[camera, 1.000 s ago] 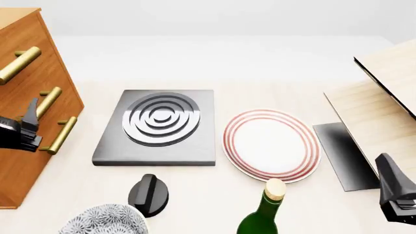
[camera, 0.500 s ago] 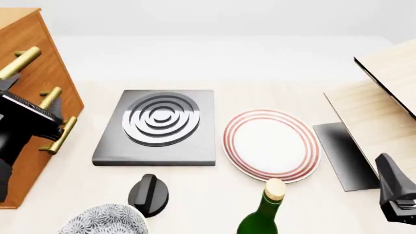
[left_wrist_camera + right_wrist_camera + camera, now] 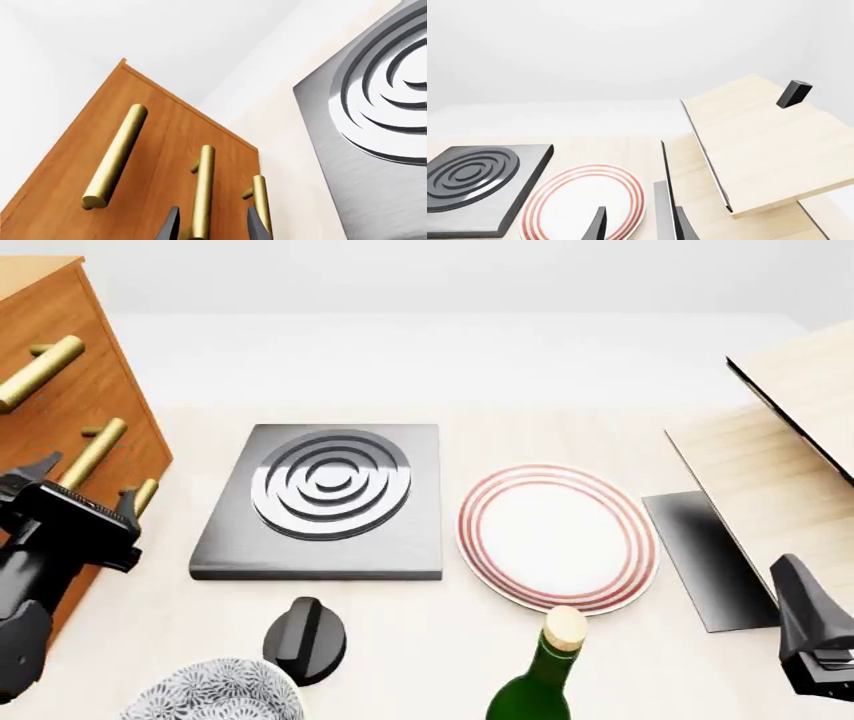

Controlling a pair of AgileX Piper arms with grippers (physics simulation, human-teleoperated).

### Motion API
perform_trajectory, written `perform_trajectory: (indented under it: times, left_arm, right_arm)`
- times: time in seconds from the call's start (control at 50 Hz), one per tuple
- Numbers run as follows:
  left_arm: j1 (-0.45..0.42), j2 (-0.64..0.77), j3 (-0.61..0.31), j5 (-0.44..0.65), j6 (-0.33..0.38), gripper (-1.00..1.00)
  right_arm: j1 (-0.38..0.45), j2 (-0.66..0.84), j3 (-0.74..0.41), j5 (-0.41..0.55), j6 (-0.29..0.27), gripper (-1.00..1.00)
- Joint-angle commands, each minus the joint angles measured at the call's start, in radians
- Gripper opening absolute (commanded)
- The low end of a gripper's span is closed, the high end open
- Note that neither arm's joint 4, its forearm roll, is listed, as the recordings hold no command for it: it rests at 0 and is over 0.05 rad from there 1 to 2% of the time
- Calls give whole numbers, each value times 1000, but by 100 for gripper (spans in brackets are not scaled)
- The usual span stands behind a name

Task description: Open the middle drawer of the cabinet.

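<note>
The cabinet (image 3: 54,400) stands at the table's left edge, orange-brown, with three brass bar handles down its front. The middle drawer (image 3: 134,440) carries the second handle (image 3: 96,450). My left gripper (image 3: 84,483) is open in front of it. In the left wrist view the middle drawer's handle (image 3: 203,185) runs between the two dark fingertips of the left gripper (image 3: 213,225), with a gap on each side. The lowest handle (image 3: 261,205) lies just outside one finger. My right gripper (image 3: 639,225) is open and holds nothing, low at the front right.
A grey stove plate with rings (image 3: 320,500) lies right of the cabinet, then a red-rimmed plate (image 3: 558,537). Near the front edge are a black knob (image 3: 304,638), a patterned bowl (image 3: 214,695) and a green corked bottle (image 3: 547,670). Pale wooden boards (image 3: 787,440) rise at the right.
The left gripper has swung in front of the cabinet and dropped, and its fingers now straddle the middle handle. The right arm has not moved.
</note>
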Motion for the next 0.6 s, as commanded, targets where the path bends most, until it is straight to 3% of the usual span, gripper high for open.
perform_trajectory:
  times: [0.02, 0.3, 0.42, 0.6]
  left_arm:
    - [9, 51, 16, -60, -25, 100]
    - [45, 69, -22, -60, 31, 100]
    - [39, 38, -39, -65, 117, 100]
    - [51, 80, -84, -65, 178, 100]
  right_arm:
    - [0, 5, 1, -8, -3, 100]
    - [0, 5, 1, -8, -3, 100]
    - [0, 4, 1, -7, -3, 100]
    - [0, 4, 1, -7, -3, 100]
